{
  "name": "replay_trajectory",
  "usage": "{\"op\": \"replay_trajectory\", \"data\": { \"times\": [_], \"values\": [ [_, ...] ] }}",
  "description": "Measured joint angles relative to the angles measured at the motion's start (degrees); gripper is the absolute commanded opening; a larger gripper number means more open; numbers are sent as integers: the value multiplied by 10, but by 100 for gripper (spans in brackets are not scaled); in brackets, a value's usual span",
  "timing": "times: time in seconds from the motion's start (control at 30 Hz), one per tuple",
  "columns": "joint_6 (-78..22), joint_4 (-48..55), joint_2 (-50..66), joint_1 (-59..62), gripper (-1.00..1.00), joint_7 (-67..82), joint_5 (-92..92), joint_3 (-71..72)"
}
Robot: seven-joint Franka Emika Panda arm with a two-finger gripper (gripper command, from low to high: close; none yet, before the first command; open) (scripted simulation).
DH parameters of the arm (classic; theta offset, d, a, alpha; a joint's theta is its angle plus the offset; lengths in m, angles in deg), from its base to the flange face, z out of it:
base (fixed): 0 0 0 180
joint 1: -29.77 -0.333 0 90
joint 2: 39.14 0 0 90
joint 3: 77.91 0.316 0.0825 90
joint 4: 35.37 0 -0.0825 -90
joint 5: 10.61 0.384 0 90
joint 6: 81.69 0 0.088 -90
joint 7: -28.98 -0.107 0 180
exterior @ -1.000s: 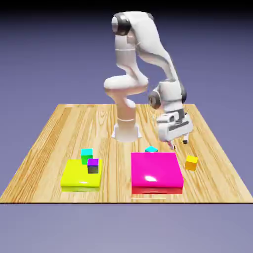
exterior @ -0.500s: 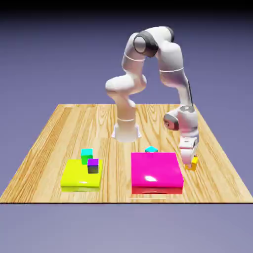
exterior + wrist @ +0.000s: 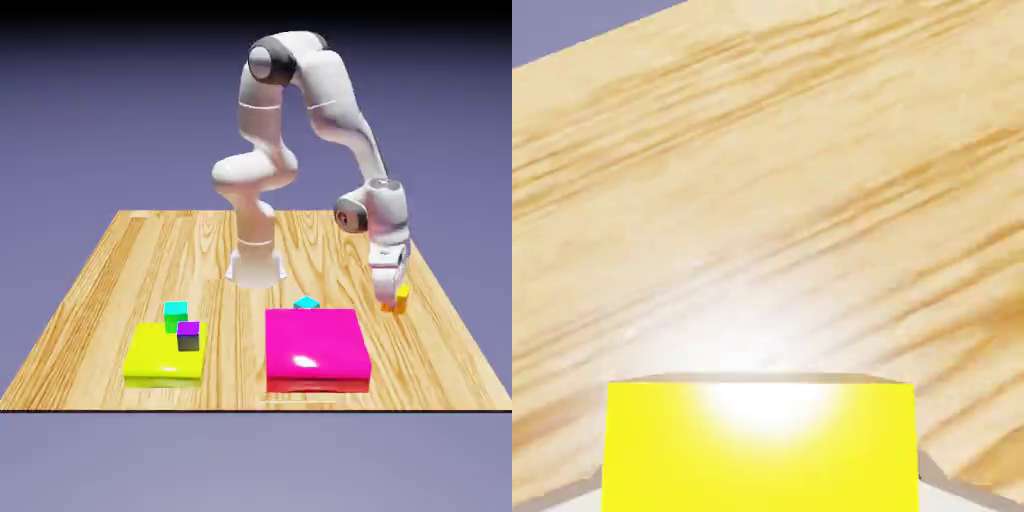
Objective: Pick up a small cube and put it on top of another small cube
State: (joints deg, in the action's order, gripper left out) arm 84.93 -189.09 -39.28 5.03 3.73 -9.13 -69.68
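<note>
The small orange-yellow cube (image 3: 402, 296) hangs just above the table near the exterior view's right edge, with my gripper (image 3: 394, 299) shut on it. In the hand view this cube (image 3: 762, 440) fills the bottom middle, brightly lit, and only slivers of the grey fingertips (image 3: 959, 489) show beside it over wood grain. The other small cube (image 3: 176, 314), green with a cyan top, rests at the left, on the back edge of the yellow slab (image 3: 150, 362), far from the gripper.
A dark purple-topped cube (image 3: 188, 335) sits on the yellow slab. A pink slab (image 3: 316, 348) lies at the front middle, with an all-cyan cube (image 3: 306, 302) just behind it. The robot's base (image 3: 255, 265) stands at the back middle.
The gripper came down over the orange-yellow cube, closed on it and has lifted it a little, up and toward the exterior view's right.
</note>
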Motion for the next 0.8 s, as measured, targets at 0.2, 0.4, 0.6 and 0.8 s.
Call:
{"op": "replay_trajectory", "data": {
  "times": [0.2,0.4,0.6,0.8],
  "values": [
    [-91,-14,-125,110,-100,-85,-95,-117],
    [-157,-43,-226,234,-100,-146,-167,-239],
    [-139,-110,-238,337,-100,-125,-159,-341],
    [-17,-112,-113,292,-100,-57,-63,-365]
  ]
}}
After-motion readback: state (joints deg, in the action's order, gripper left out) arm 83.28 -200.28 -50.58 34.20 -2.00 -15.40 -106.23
